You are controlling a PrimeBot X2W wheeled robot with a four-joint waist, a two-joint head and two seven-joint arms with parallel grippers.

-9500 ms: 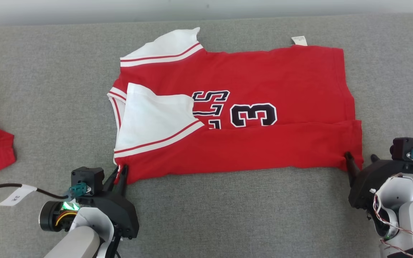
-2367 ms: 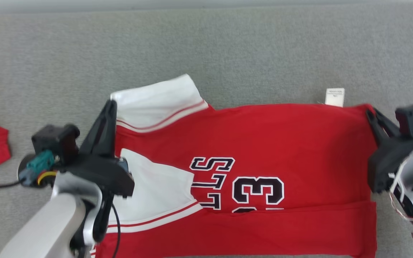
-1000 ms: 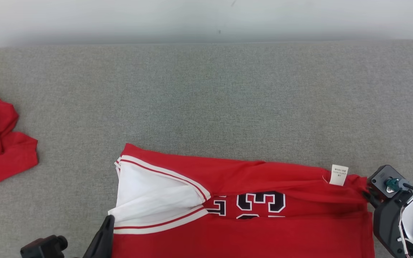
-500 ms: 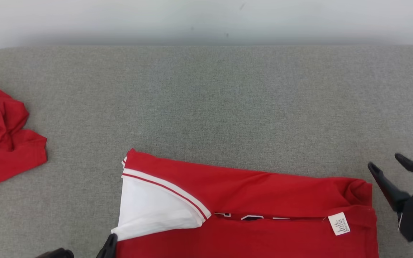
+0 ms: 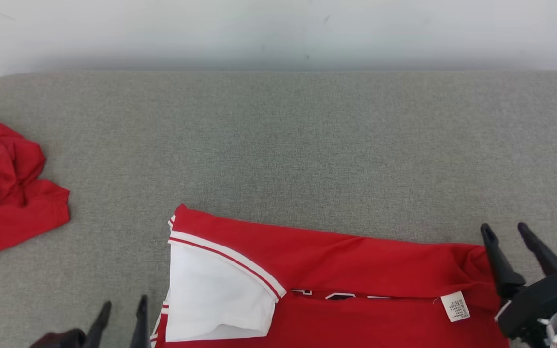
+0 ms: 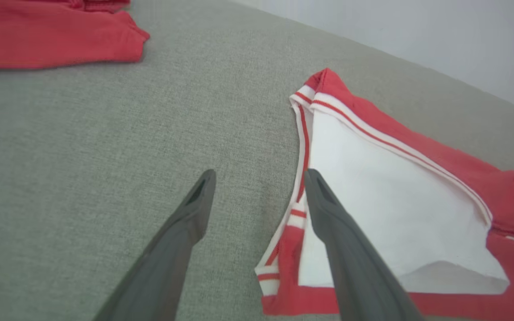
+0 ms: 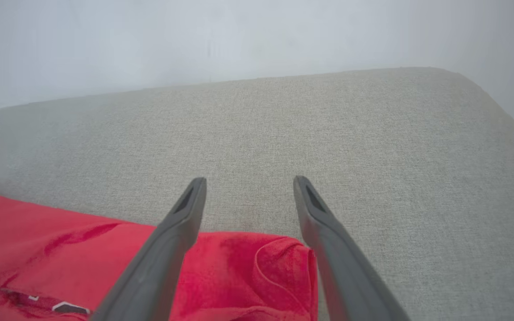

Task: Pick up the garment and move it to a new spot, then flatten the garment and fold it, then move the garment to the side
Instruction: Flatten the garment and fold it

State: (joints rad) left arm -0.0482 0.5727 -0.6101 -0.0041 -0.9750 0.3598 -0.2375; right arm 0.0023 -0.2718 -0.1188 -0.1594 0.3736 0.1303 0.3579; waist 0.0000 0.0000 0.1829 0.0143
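Note:
The garment [image 5: 346, 261] is a red jersey with white, red-striped sleeves, lying folded lengthwise on the grey cushion [image 5: 278, 145] near the bottom of the head view. Its white sleeve [image 5: 215, 290] lies on top at the left, and a white label [image 5: 455, 306] shows at the right. My left gripper [image 5: 121, 309] stands open just left of the sleeve edge, holding nothing. In the left wrist view my left gripper [image 6: 259, 176] hovers beside the striped sleeve hem [image 6: 301, 147]. My right gripper [image 5: 503, 231] is open above the jersey's right corner [image 7: 257, 263], with my right gripper [image 7: 248, 180] empty.
A second crumpled red garment [image 5: 3, 188] lies at the cushion's far left, also seen as red cloth [image 6: 51, 35] in the left wrist view. A pale wall [image 5: 278, 29] runs behind the cushion's far edge. Bare grey fabric spreads beyond the jersey.
My left gripper has let go of the jersey after folding it toward me, and both grippers now stand open. The fold covers most of the printed number. The head view has shifted slightly.

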